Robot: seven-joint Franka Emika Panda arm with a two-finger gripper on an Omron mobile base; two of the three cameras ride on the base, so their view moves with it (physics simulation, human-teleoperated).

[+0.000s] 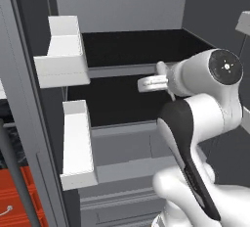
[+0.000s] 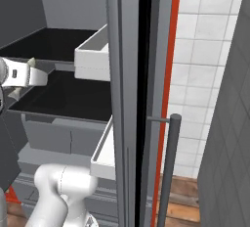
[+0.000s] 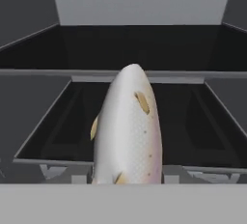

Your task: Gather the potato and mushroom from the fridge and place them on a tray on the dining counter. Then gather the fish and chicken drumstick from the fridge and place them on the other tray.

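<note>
The fish (image 3: pixel 128 131), silvery with a pink flank and yellowish fins, stands lengthwise right in front of the hand camera and has the fingertips showing on either side. My gripper (image 1: pixel 157 80) is shut on it, in front of the open fridge (image 1: pixel 122 6), level with the two black shelves (image 1: pixel 132 47). From the right, the gripper (image 2: pixel 24 72) shows at the left edge, with pale ends of the fish (image 2: pixel 32 63) sticking out above and below the hand. The fish hangs clear of the lower shelf (image 3: pixel 183 121). No potato, mushroom, chicken drumstick, tray or dining counter is in sight.
Two white door bins (image 1: pixel 61 50) (image 1: pixel 78 143) jut from the open left door. The right door's edge (image 2: pixel 127 74) with its bin (image 2: pixel 93 55) and bar handle (image 2: pixel 171 172) stands close on the right. A red cabinet (image 1: pixel 19 196) sits low left, a white tiled wall (image 2: pixel 205 50) to the right.
</note>
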